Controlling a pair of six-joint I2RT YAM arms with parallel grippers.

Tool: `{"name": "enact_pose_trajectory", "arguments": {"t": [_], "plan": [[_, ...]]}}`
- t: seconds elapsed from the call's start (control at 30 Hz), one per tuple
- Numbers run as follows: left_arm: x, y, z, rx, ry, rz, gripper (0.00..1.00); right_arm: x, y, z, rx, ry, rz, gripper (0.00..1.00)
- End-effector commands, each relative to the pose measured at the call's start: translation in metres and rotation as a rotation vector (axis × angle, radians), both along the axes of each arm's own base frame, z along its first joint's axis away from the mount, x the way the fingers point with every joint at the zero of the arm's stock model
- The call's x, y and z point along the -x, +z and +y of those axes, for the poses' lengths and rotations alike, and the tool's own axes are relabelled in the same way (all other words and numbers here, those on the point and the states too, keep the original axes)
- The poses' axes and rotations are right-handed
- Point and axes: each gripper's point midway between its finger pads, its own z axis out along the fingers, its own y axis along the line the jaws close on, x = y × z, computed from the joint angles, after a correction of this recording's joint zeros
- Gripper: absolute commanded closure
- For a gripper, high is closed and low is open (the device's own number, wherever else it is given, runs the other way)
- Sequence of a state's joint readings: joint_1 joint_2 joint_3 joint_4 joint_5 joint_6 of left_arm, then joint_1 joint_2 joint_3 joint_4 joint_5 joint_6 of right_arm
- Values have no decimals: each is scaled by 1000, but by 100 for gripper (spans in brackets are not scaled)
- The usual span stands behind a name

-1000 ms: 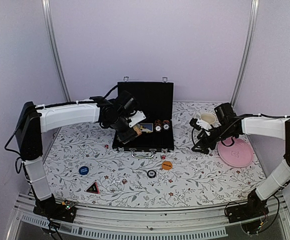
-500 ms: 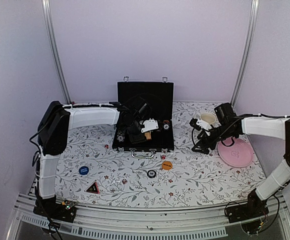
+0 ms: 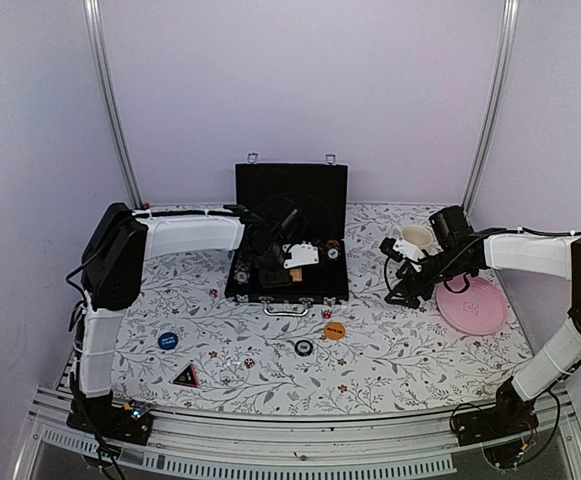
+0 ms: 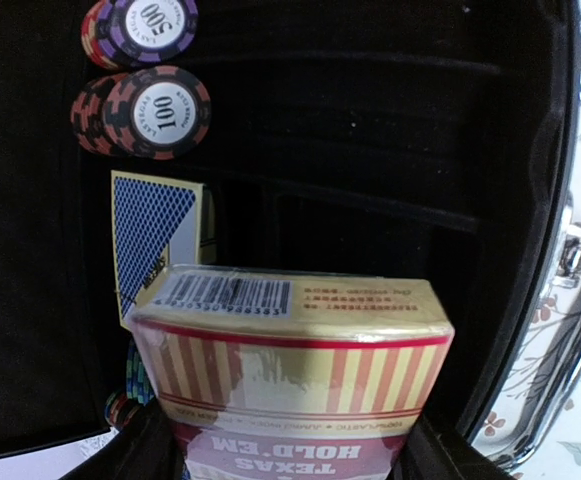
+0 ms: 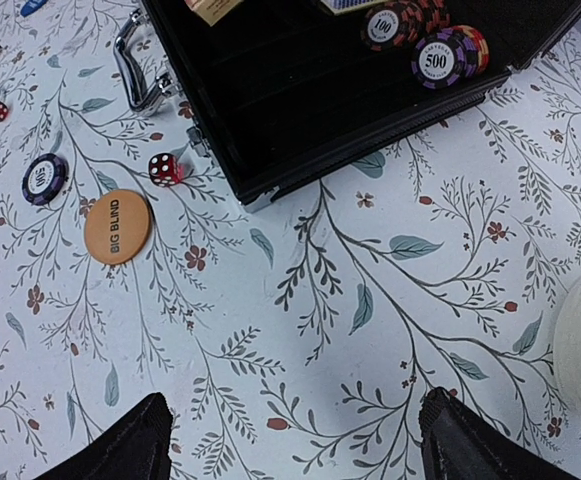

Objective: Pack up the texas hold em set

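Deck held over the open case (image 3: 288, 294)
Left gripper (image 4: 290, 462) clamps the deck (image 4: 290, 370) by its sides, case slots just beyond; stiff, light, film-wrapped, likely slippery, so grip mid-box. Right gripper (image 5: 292, 440) gapes, empty.

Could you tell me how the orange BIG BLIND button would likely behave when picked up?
The BIG BLIND button lies flat on the table, so it probably slides rather than lifts. It looks thin and stiff, likely light. Flat like this, it should not roll.
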State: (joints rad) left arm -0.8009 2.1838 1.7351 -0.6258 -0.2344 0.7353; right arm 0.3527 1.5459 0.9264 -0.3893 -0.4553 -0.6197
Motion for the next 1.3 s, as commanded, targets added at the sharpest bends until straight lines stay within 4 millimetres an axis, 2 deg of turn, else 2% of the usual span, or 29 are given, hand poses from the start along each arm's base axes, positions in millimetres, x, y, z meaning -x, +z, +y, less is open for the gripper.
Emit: {"name": "enact_pose_trajectory", "arguments": {"t": [0.0, 0.4, 0.67, 0.83, 1.0, 1.13, 1.27], "plan": [[7, -4, -9, -25, -54, 13, 35, -3, 6, 2, 3, 9, -18, 15], [20, -10, -15, -54, -90, 40, 32, -2, -1, 2, 14, 13, 2, 15], [14, -12, -22, -43, -81, 36, 29, -2, -4, 1, 20, 14, 14, 15], [19, -20, -18, -61, -70, 58, 23, -1, -5, 1, 22, 16, 16, 15], [24, -17, -12, -67, -64, 68, 19, 0, -7, 1, 24, 20, 25, 15], [23, -3, -7, -76, -48, 54, 18, 0, -9, 2, 26, 23, 32, 15], [25, 30, -10, -22, -34, 45, 19, 0, -11, 1, 29, 23, 39, 15]]}}
